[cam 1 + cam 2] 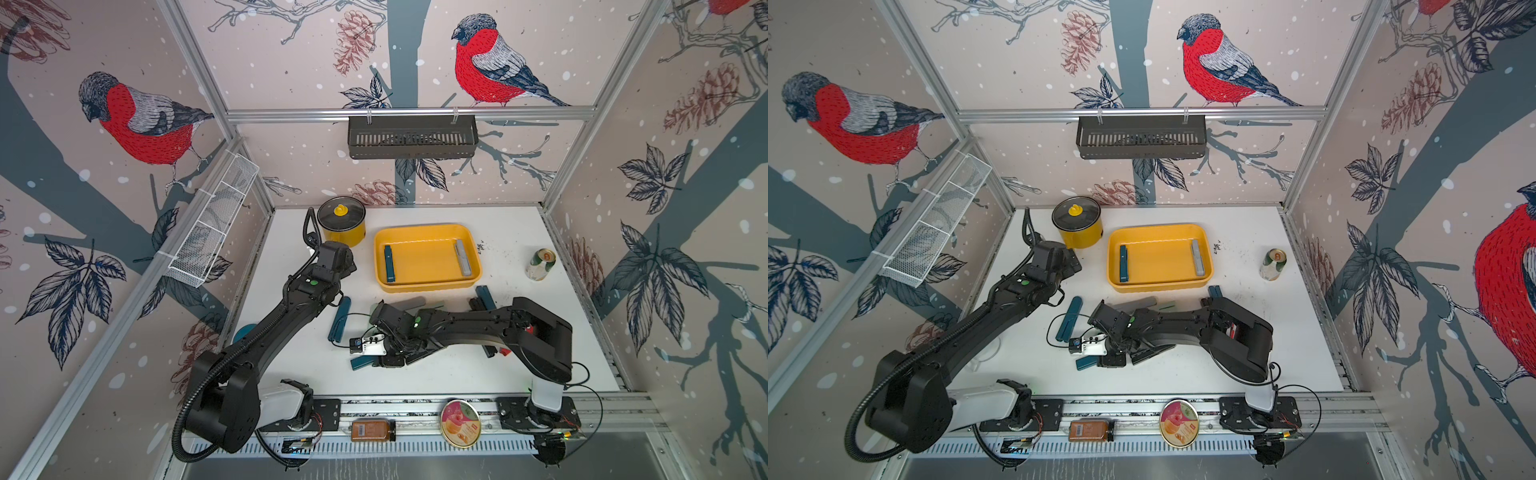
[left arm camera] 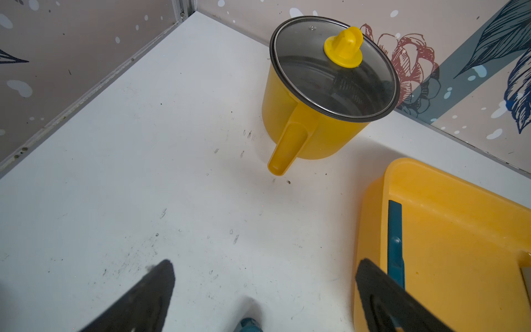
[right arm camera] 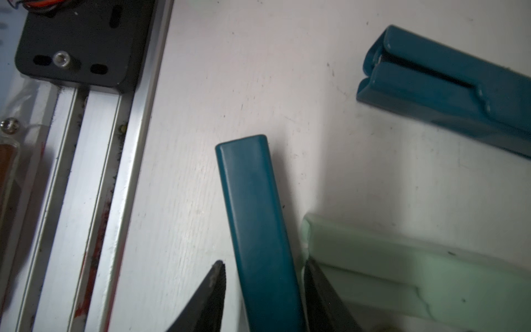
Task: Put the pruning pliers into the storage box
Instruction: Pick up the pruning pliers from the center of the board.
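Note:
The yellow storage box (image 1: 428,227) sits at the table's back middle, holding a teal pruning plier (image 1: 389,262) at one end and a grey one (image 1: 463,257) at the other. My right gripper (image 3: 264,264) is down at the table near the front, jaws straddling a teal plier (image 3: 253,201), with a sliver of table showing beside one finger (image 3: 214,290). A mint plier (image 3: 402,273) lies against the other finger. Another teal plier (image 1: 338,320) lies left of it. My left gripper (image 2: 265,264) hangs wide open and empty beside the box's left end.
A yellow lidded pot (image 1: 341,222) stands behind the left gripper. More pliers, grey (image 1: 409,302) and teal (image 1: 484,297), lie in front of the box, partly under my right arm. A can (image 1: 542,264) lies at the right. A jar (image 1: 372,430) and round tin (image 1: 460,423) rest on the front rail.

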Tool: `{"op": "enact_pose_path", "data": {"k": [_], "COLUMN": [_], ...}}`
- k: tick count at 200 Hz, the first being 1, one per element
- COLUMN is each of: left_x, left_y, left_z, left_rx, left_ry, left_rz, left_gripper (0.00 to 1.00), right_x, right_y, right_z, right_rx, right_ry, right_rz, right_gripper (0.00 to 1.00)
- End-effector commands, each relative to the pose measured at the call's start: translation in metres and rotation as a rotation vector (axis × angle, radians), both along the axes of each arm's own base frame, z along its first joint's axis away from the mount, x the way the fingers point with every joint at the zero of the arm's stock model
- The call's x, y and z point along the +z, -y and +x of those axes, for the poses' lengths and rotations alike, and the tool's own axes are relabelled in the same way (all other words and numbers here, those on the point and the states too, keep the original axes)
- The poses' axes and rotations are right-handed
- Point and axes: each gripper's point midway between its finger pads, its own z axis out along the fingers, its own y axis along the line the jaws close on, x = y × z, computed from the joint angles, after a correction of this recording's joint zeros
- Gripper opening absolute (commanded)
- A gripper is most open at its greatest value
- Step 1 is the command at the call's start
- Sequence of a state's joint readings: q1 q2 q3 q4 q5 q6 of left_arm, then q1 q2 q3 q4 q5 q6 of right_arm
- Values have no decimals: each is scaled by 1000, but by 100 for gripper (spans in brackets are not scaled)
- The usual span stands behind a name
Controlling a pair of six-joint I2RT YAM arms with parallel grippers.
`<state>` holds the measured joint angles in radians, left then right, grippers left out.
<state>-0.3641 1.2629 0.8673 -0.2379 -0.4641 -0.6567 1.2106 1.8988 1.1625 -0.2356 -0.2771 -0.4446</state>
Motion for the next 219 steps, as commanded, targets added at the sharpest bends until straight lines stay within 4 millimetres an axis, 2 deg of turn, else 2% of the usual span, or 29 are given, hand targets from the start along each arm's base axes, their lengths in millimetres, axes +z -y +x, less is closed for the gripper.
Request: {"op": "enact_pose_path", "data": {"k": [1, 25, 51, 73, 89, 109, 134, 163, 203, 219], "left_x": [4, 4, 4, 4, 2, 0, -1, 0, 0, 0], "left_y": [-1, -2, -4, -3, -3, -2, -2, -2, -3, -4], "left_z": [2, 1, 0, 0, 0, 0, 0, 0, -1, -1], "left_rx": [16, 20, 24, 19, 18, 14, 14, 16, 20, 20], "left_ry": [25, 28, 27, 29, 25, 21, 19, 21, 24, 23], "left_rz": [-25, -25, -25, -31, -33, -37, -37, -40, -40, -38], "left_gripper": [99, 99, 99, 99, 99, 99, 99, 99, 99, 99], "right_x": [-23, -25, -24, -18, -12, -2, 1, -9, -12, -11], "right_y": [27, 28, 30, 31, 30, 25, 26, 30, 22, 19], "right_z": [-4, -5, -4, 1, 4, 6, 4, 6, 9, 12], "right_rx": [-13, -5, -10, -26, -38, -53, -56, -56, -53, -63], "right_ry": [-10, -11, 4, 28, 46, 57, 49, 54, 64, 75], "right_rz": [-140, -154, -161, -151, -135, -93, -76, -107, -100, -96], "right_gripper": [46, 46, 41, 47, 56, 58, 57, 53, 51, 47]}}
